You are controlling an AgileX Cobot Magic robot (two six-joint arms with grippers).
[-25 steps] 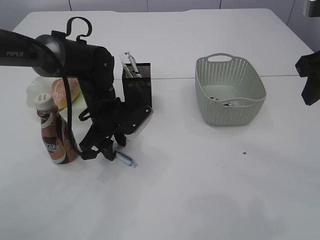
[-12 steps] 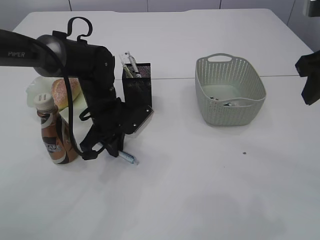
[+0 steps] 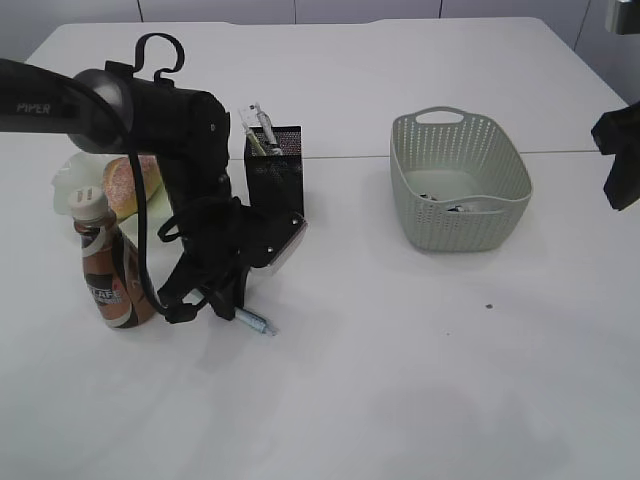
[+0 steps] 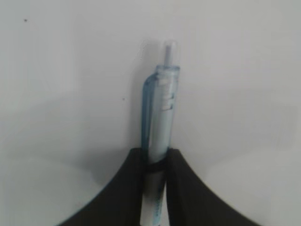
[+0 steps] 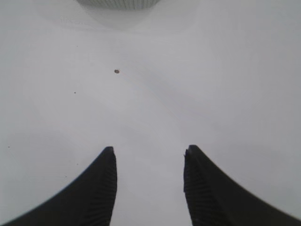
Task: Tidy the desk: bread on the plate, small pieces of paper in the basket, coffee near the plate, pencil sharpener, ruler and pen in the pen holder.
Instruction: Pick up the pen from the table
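Observation:
My left gripper (image 3: 222, 303) (image 4: 155, 153) is shut on a clear blue pen (image 3: 256, 322) (image 4: 160, 110) on the white table in front of the black mesh pen holder (image 3: 275, 168), which holds several items. The bread (image 3: 128, 183) lies on the pale plate (image 3: 66, 180) at the left. The coffee bottle (image 3: 105, 268) stands upright in front of the plate. The grey-green basket (image 3: 458, 180) holds small paper pieces. My right gripper (image 5: 149, 155) is open and empty over bare table at the far right (image 3: 620, 150).
A small dark speck (image 3: 489, 305) (image 5: 116, 71) lies on the table in front of the basket. The basket's rim (image 5: 117, 4) shows at the top of the right wrist view.
My left gripper has closed on the pen; the pen has shifted a little. The right arm has not moved.

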